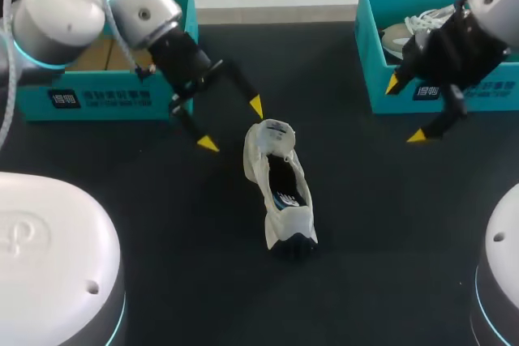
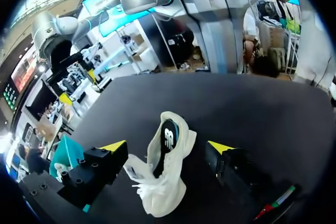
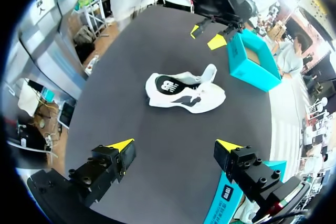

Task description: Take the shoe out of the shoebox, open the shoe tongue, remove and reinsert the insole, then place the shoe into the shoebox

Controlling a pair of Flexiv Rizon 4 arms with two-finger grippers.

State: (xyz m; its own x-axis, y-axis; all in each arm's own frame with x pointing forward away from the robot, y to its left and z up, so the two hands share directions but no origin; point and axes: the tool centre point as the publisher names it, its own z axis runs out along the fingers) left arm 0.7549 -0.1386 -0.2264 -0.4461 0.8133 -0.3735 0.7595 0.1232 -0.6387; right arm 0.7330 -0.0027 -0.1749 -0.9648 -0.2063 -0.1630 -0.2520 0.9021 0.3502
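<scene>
The white shoe (image 1: 280, 192) lies in the middle of the dark tabletop (image 1: 162, 224), the left pincer (image 1: 232, 126) spread wide just beside its far end, the right pincer (image 1: 405, 110) likewise wide, well apart by the right shoebox (image 1: 486, 96).

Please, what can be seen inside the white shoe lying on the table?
Through the opening of the shoe a dark insole with a light logo shows. Its front part is covered by the shoe's upper, so the toe end cannot be seen.
</scene>
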